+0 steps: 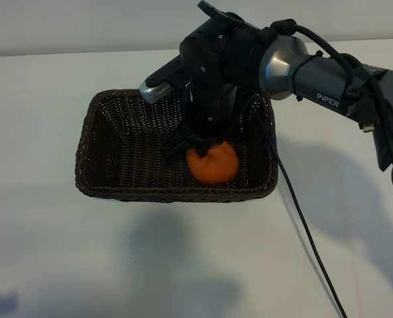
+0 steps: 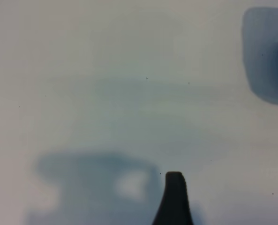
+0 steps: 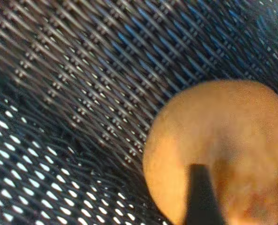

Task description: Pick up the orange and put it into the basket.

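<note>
A: How's the right arm posed?
B: It reaches in from the right side, wrist bent steeply down, so the right gripper [image 1: 206, 147] points into the basket [image 1: 110, 191]. The orange [image 1: 213, 164] sits right under the claw, on the basket floor by the near wall.
A: Is the claw pinching it?
B: One fingertip [image 3: 202, 197] lies across the fruit, the other barely shows at the edge. They're spread apart, but whether they're clamped on it, I can't tell.
A: Any writing?
B: "PiPER" in white on the forearm [image 1: 332, 99].
A: And the left gripper [image 2: 174, 199]?
B: Parked over the bare table [image 2: 129, 70], only one finger in sight.
</note>
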Tool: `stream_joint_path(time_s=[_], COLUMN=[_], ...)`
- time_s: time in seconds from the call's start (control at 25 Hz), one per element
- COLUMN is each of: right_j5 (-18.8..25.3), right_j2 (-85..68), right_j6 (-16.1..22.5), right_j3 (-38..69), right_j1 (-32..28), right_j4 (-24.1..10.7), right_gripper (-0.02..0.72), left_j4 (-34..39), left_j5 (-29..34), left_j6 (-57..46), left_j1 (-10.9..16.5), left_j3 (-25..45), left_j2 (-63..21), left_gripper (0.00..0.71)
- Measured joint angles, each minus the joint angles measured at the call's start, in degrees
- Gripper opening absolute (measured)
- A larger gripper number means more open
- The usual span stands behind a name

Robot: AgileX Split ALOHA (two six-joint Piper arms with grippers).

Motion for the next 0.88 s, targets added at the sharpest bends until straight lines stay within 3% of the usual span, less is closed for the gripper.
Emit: stream_joint_path(time_s=[0.08, 0.2, 0.44, 0.64, 0.88], right_j5=[0.12, 1.21, 4.87, 9.45, 10.42], right_j2=[0.0, 0.0, 0.0, 0.0, 0.0], right_j6=[-0.16, -0.2, -0.25, -0.25, -0.03], right_j3=[0.0, -0.98, -5.7, -12.4, -16.74], right_j1=[0.0, 0.0, 0.0, -0.24, -2.48], right_j4=[0.54, 1.59, 1.87, -0.83, -1.57], right_gripper=[0.637, 0.698, 0.674, 0.662, 0.651], left_j4=[0.0, 0.0, 0.0, 0.0, 0.0], left_j5=[0.0, 0.0, 0.0, 0.0, 0.0], left_j6=[0.0, 0.0, 0.0, 0.0, 0.0], left_j1=[0.0, 0.0, 0.0, 0.0, 0.0], left_j3=[0.0, 0.0, 0.0, 0.0, 0.0], left_j2=[0.0, 0.0, 0.0, 0.0, 0.0], left_gripper=[0.592, 0.592, 0.592, 0.592, 0.592])
